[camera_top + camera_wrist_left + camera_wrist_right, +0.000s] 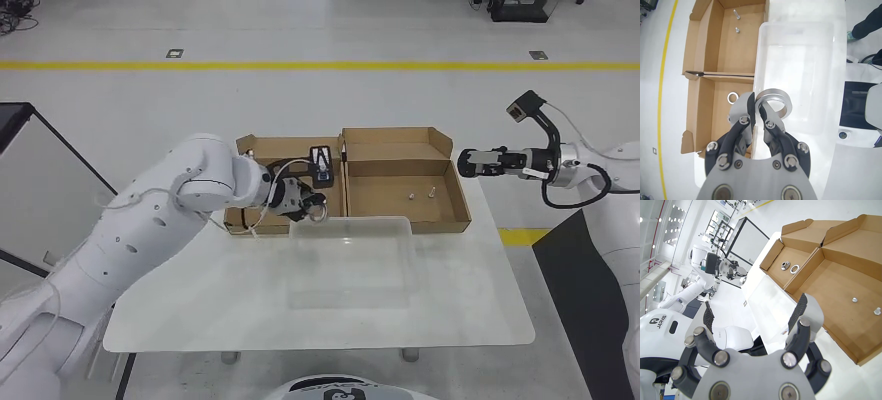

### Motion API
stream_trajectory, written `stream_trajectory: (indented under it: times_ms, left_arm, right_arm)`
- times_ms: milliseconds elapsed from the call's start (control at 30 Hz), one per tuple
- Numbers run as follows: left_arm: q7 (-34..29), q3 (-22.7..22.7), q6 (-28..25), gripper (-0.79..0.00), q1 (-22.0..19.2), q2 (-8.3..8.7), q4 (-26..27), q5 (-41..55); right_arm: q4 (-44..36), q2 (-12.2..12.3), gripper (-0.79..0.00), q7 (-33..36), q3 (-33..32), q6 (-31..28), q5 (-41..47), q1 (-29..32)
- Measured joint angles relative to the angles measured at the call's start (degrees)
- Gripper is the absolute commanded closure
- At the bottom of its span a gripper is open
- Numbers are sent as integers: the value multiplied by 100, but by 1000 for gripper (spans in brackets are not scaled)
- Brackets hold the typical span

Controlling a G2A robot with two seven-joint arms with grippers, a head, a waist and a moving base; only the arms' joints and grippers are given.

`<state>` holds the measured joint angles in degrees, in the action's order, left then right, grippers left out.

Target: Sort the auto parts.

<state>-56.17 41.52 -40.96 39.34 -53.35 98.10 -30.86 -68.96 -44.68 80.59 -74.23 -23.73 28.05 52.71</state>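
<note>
Left gripper [756,103] is clamped on the wall of a metal ring [772,92], held over the far-left corner of the clear bin [797,28] beside the left cardboard box [704,106]. Right gripper [755,302], jaws apart, hovers just right of the right box [838,313], which holds two bolts [854,300].

Arms [150,230]: glossy white rounded shells with small dark dots. Left gripper [756,103] and right gripper [755,303]: grey metal plates, black linkage bars, silver screws, ribbed black pads [751,109]. Black camera [525,105] on curved black bracket, right wrist.
</note>
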Motion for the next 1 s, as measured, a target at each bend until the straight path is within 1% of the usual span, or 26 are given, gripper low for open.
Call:
stream_trajectory:
  times_ms: [133, 267, 367, 400, 567, 733, 900, 1000]
  left_arm:
    - [388, 501, -411, 0, 375, 176, -48, 520]
    - [765, 995, -1062, 0, 718, 340, -216, 1276]
    - [1056, 1289, -1612, 0, 928, 438, -318, 1867]
    - [1126, 1356, -1696, 0, 978, 464, -304, 2033]
    - [1478, 1666, -1703, 0, 1227, 589, -38, 2990]
    - [1614, 1939, -1703, 0, 1410, 651, 65, 3745]
    - [1534, 2279, -1704, 0, 1604, 625, 342, 4747]
    - [1153, 2580, -1704, 0, 1740, 564, 450, 5291]
  right_arm:
    - [0, 0, -785, 0, 0, 0, 0, 0]
    - [0, 0, -785, 0, 0, 0, 0, 0]
    - [0, 0, -785, 0, 0, 0, 0, 0]
    - [0, 0, -785, 0, 0, 0, 0, 0]
    - [0, 0, -785, 0, 0, 0, 0, 0]
    - [0, 0, -785, 0, 0, 0, 0, 0]
    - [0, 0, -785, 0, 0, 0, 0, 0]
    - [0, 0, -785, 0, 0, 0, 0, 0]
